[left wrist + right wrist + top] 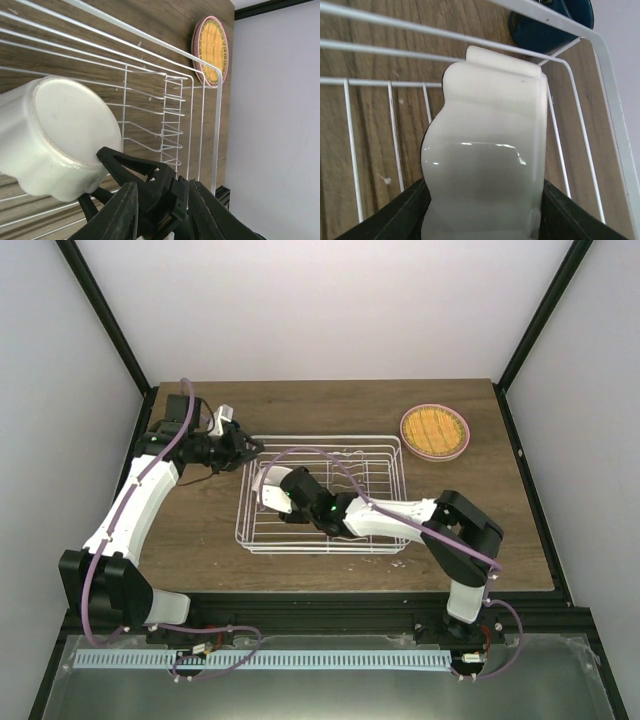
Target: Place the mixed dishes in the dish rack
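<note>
The white wire dish rack [385, 465] stands mid-table. My right gripper [272, 490] reaches into its left end and is shut on the cream-white bowl [266, 483], held on its side over the wires. The bowl fills the right wrist view [485, 150] between my fingers [395, 215], and its base shows in the left wrist view [60, 130]. My left gripper [248, 448] hovers at the rack's far-left corner, open and empty [161, 184]. The dark blue mug [555, 22] sits just outside that corner. The yellow-orange grid plate [435, 427] lies on the pink plate [455, 452].
The plate stack is at the far right of the table, beyond the rack [212, 47]. The rack's wavy dividers [172, 120] stand in its right half. Dark frame posts and white walls enclose the table [200, 550].
</note>
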Robot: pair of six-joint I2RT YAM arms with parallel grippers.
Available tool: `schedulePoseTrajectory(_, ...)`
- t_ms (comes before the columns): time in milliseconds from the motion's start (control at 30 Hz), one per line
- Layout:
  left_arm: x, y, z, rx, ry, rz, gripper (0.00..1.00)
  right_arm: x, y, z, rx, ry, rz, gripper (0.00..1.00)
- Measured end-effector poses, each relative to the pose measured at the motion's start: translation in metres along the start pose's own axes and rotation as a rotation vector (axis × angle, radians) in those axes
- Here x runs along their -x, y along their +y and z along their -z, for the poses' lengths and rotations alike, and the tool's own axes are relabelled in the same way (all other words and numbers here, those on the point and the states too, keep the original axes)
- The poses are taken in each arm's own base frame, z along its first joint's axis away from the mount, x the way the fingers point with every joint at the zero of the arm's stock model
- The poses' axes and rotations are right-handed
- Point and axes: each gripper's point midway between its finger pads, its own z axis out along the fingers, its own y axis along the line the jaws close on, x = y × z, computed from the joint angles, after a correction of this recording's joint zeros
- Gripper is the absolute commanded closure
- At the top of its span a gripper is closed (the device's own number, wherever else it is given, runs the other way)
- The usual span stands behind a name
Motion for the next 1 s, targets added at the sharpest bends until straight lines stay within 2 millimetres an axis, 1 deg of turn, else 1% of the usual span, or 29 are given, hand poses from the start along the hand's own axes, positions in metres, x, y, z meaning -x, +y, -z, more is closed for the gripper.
schedulePoseTrajectory(67, 0.0, -0.001, 0.0, -0.003, 0.002, 0.0, 0.71, -0.006, -0.001, -0.002, -0.025, 0.02, 0.038, 0.53)
schedulePoseTrajectory(133, -0.001, -0.001, 0.0, -0.005, 0.005, 0.001, 0.71, -0.014, -0.004, -0.003, -0.059, 0.048, 0.073, 0.49)
schedulePoseTrajectory(267, -0.002, 0.0, -0.001, -0.008, 0.008, 0.001, 0.71, -0.025, -0.008, -0.008, -0.105, 0.097, 0.118, 0.37)
schedulePoseTrajectory(367, -0.002, 0.0, -0.001, -0.011, 0.01, 0.001, 0.71, -0.033, -0.008, -0.012, -0.114, 0.133, 0.133, 0.27)
schedulePoseTrajectory(467, -0.001, -0.001, -0.001, -0.016, 0.008, -0.002, 0.71, -0.046, -0.005, -0.016, -0.104, 0.176, 0.146, 0.23)
schedulePoseTrajectory(533, -0.001, -0.001, -0.001, -0.017, 0.007, -0.003, 0.71, -0.049, -0.003, -0.016, -0.095, 0.188, 0.147, 0.2)
schedulePoseTrajectory(567, 0.0, -0.001, -0.001, -0.018, 0.006, -0.003, 0.71, -0.05, -0.003, -0.016, -0.094, 0.19, 0.146, 0.19)
schedulePoseTrajectory(667, -0.001, -0.002, -0.001, -0.023, 0.008, -0.004, 0.71, -0.051, -0.001, -0.015, -0.079, 0.194, 0.136, 0.08)
schedulePoseTrajectory(733, 0.0, -0.002, -0.001, -0.024, 0.007, -0.004, 0.71, -0.051, 0.002, -0.013, -0.059, 0.194, 0.132, 0.03)
schedulePoseTrajectory(867, 0.0, -0.001, -0.002, -0.023, 0.01, -0.002, 0.71, -0.045, 0.0, -0.001, -0.028, 0.18, 0.112, 0.02)
schedulePoseTrajectory(933, 0.001, 0.0, -0.004, -0.019, 0.011, 0.0, 0.71, -0.039, -0.005, 0.006, -0.023, 0.169, 0.098, 0.02)
schedulePoseTrajectory(1000, 0.003, 0.005, -0.005, -0.003, 0.008, 0.007, 0.71, -0.028, -0.015, 0.016, -0.033, 0.151, 0.072, 0.02)
